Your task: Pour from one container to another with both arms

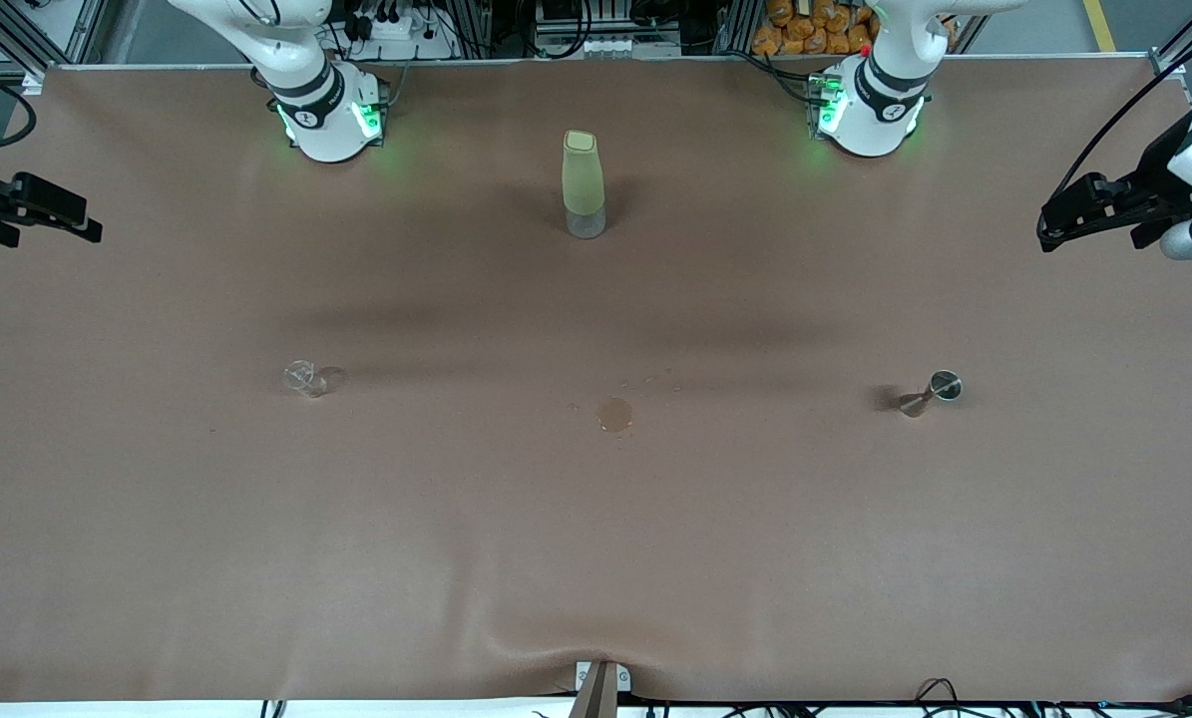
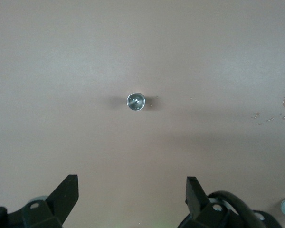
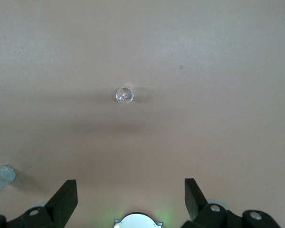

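Below my left pincer (image 2: 132,194), fingers spread on nothing, stands the metal jigger (image 2: 136,101); below my right pincer (image 3: 130,194), equally released, the small glass (image 3: 125,95). Both arms hang high at the worktop's (image 1: 596,558) ends. Whichever vessel I grip, I'd descend centred, squeeze gently (glass slips), keep it upright. A puddle (image 1: 614,413) lies between them.

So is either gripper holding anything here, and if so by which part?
Nothing is held. The left gripper is open above the metal cup; the right gripper is open above the small glass. Both stand untouched on the table.
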You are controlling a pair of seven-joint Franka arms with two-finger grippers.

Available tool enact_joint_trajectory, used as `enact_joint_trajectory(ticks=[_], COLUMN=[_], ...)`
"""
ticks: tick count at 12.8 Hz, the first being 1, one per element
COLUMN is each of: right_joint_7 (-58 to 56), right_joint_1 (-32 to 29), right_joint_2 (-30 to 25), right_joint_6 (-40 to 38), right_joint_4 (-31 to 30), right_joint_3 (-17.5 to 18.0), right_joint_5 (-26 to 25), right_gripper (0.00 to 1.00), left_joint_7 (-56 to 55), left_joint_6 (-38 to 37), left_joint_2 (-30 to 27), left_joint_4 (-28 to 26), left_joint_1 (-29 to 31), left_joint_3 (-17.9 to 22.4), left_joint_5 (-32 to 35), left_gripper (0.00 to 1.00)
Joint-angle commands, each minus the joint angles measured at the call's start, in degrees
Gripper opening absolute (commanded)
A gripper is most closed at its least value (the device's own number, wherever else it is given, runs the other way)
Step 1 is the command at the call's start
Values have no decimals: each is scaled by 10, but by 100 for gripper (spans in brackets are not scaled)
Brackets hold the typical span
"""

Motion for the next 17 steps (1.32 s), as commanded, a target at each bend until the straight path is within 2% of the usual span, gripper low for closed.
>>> enact_joint_trajectory(ticks=[1, 9, 17], right_joint_7=[11, 43, 44], right_joint_1=[19, 18, 31], right_joint_2=[14, 17, 18], right_joint_6=[-4, -6, -7], right_joint_4=[24, 30, 29], right_joint_3=[-23, -23, -28], right_joint_5=[-14, -10, -10], right_gripper=[100, 100, 100], left_joint_7=[-12, -3, -3], left_joint_6=[4, 4, -27], left_joint_2=[-24, -10, 6], left_joint_4=[-18, 8, 41], left_joint_1=[-6, -3, 0], left_joint_3=[4, -5, -2], left_joint_5=[13, 14, 16], left_gripper=[100, 100, 100])
